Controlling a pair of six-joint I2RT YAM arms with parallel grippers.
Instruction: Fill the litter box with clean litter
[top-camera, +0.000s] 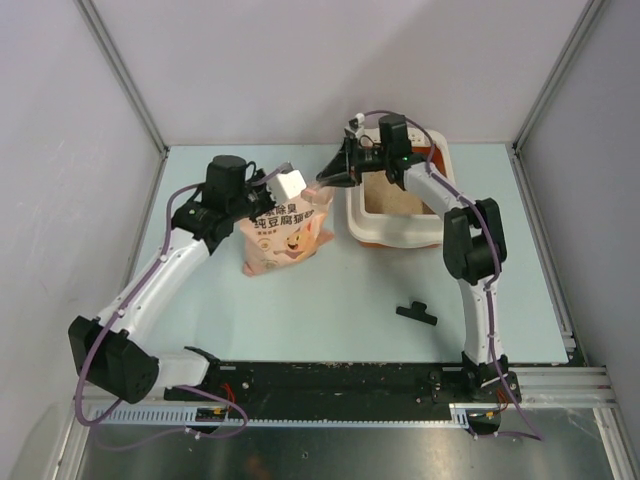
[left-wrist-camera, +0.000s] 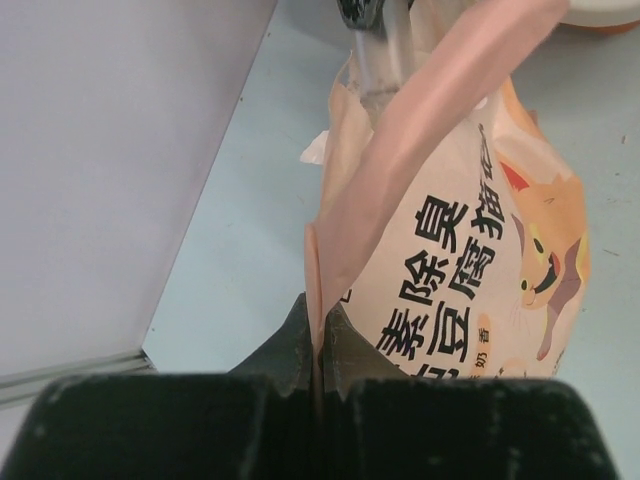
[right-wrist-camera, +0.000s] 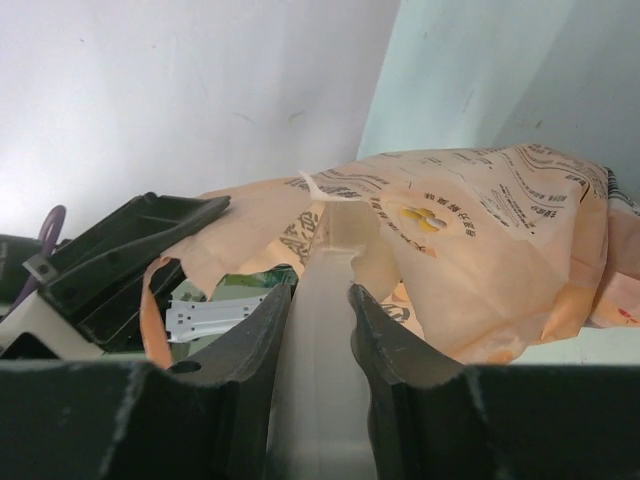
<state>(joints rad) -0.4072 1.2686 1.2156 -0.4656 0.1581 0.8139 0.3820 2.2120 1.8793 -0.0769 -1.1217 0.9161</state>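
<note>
The litter box (top-camera: 360, 228) stands at the back right, with tan clean litter (top-camera: 393, 198) lying inside it. To its left, the pink-peach litter bag (top-camera: 285, 235) stands on the table with its cartoon cat and dark characters showing (left-wrist-camera: 470, 260). My left gripper (left-wrist-camera: 320, 322) is shut on a thin pink flap of the bag's top edge, at the bag's upper left in the top view (top-camera: 283, 186). At the bag's upper right corner, my right gripper (right-wrist-camera: 320, 292) is shut on a pale translucent strip (right-wrist-camera: 325, 330) that runs into the bag's torn top (top-camera: 326, 180).
A small black clip (top-camera: 416, 313) lies on the table in front of the litter box, near the right arm. Grey walls close in the table on the left, back and right. The right arm reaches across the litter box.
</note>
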